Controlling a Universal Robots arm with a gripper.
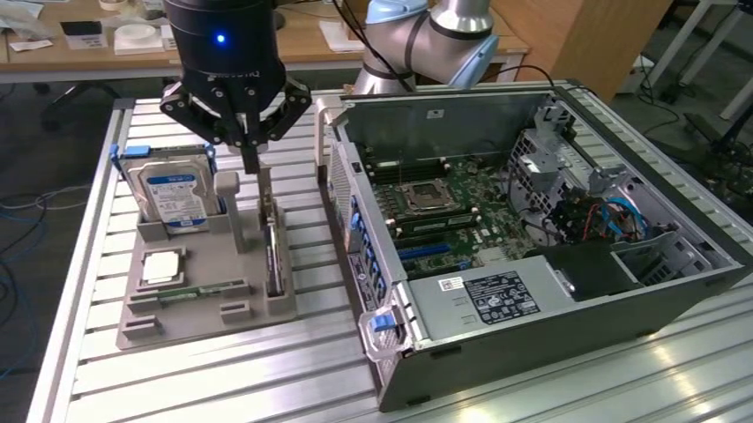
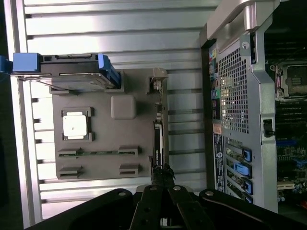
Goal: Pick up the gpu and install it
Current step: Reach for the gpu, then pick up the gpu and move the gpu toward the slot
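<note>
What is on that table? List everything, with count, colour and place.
table: one, silver slotted metal, under everything
parts holder: one, grey, on the table at the exterior view's left
hard drive: one, silver with a blue-white label, upright at the holder's far end
gpu: one, dark card, on edge in the holder's slot nearest the case
processor chip: one, silver, flat in the holder
memory stick: one, green, on edge in the holder
computer case: one, grey, open, at the exterior view's right
arm: one, silver and blue, behind the case
pincer: one, black, shut, at the gpu's far end; grip unclear
</note>
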